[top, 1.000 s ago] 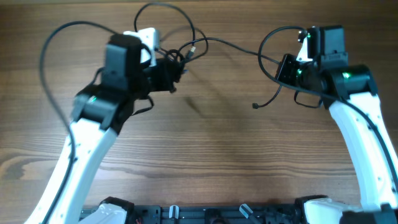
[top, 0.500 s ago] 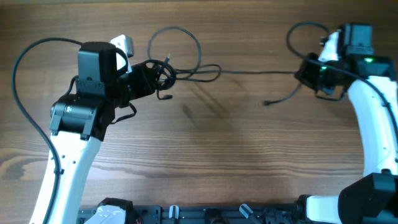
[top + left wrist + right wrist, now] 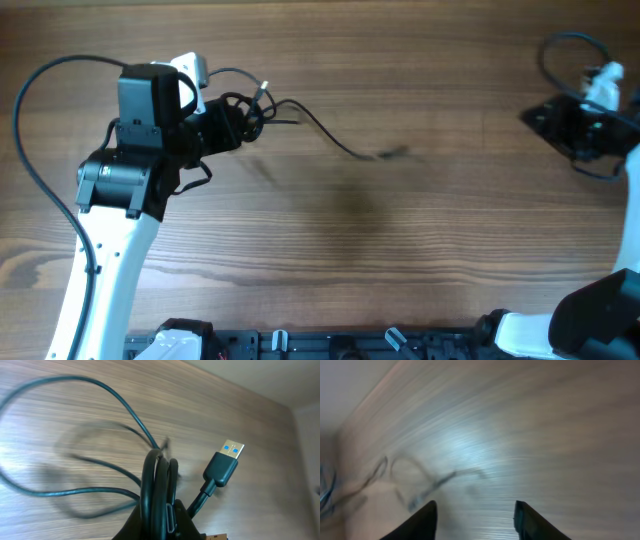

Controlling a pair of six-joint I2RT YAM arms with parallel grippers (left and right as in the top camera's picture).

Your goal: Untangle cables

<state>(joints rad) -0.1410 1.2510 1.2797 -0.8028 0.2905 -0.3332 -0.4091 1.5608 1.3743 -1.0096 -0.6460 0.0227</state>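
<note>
A tangle of dark cables (image 3: pixel 250 108) hangs at my left gripper (image 3: pixel 238 125), which is shut on it at the table's upper left. Seen from the left wrist, several black loops (image 3: pixel 159 477) are pinched between the jaws, and a USB plug (image 3: pixel 225 461) with a blue tongue sticks up to the right. One loose strand (image 3: pixel 330 138) trails right across the wood and ends near the middle (image 3: pixel 388 153). My right gripper (image 3: pixel 548 118) is far off at the right edge, open and empty (image 3: pixel 475 520). Its view is blurred, with a faint cable (image 3: pixel 432 485) on the wood far ahead.
The left arm's own black lead (image 3: pixel 30 120) arcs out over the table's left side. A black rail (image 3: pixel 330 345) runs along the front edge. Bare wood lies between the two arms.
My right gripper has opened, let go of the cable and swung away to the right edge. The freed strand has fallen back toward the middle. The left gripper keeps its hold and has moved little.
</note>
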